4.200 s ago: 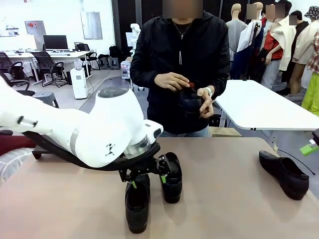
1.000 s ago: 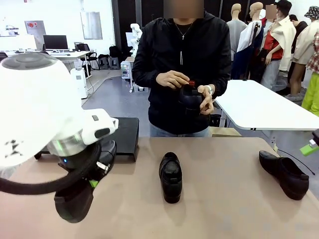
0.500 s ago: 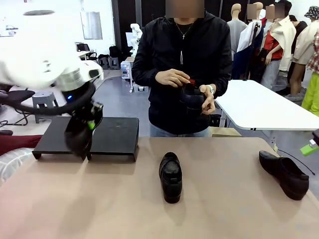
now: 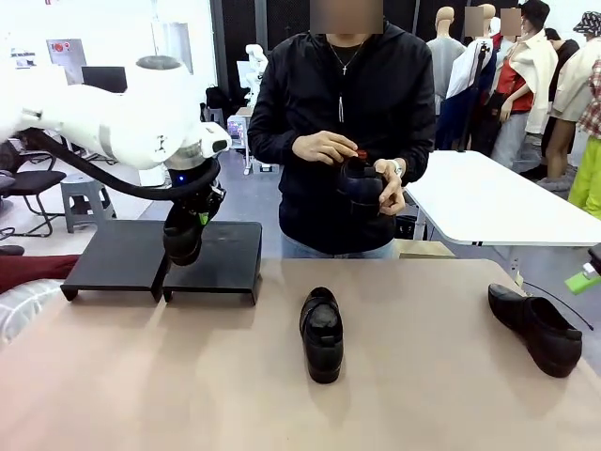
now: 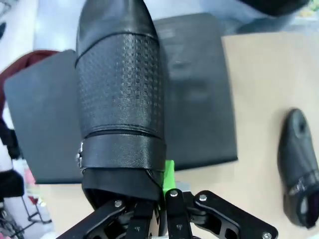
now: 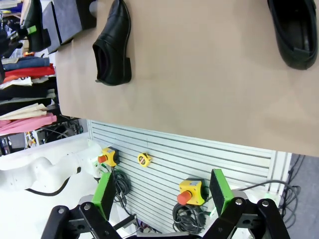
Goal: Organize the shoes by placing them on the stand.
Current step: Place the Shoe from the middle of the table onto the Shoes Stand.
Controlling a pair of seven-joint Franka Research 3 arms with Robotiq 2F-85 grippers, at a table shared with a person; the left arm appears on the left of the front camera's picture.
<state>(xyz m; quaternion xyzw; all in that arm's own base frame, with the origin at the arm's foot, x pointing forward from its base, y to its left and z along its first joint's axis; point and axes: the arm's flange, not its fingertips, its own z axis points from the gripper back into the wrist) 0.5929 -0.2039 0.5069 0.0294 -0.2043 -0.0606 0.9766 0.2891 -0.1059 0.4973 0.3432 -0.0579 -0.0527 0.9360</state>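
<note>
While the left gripper [image 4: 191,218] [image 5: 163,185] is clamped on the heel end of one black shoe [image 4: 182,241] [image 5: 119,99], that shoe hangs toe-down over the stand [image 4: 230,256] [image 5: 199,89], close to the seam where its two black platforms meet; whether the toe touches the top cannot be told. From the left wrist the shoe's stamped upper faces the camera, with a green pad pressed against its collar. A second shoe [image 4: 322,334] [image 5: 299,174] [image 6: 112,45] lies on its sole near the middle of the tan table [image 4: 423,404], toe pointing away from the robot, well apart from the stand. A third shoe [image 4: 535,329] [image 6: 294,30] lies near the table's right edge, angled. Across the table a person [image 4: 343,103] holds a fourth shoe [image 4: 360,183] in both hands at chest height. The right gripper [image 6: 162,194] has its fingers spread wide with nothing between them, off the table's right side
</note>
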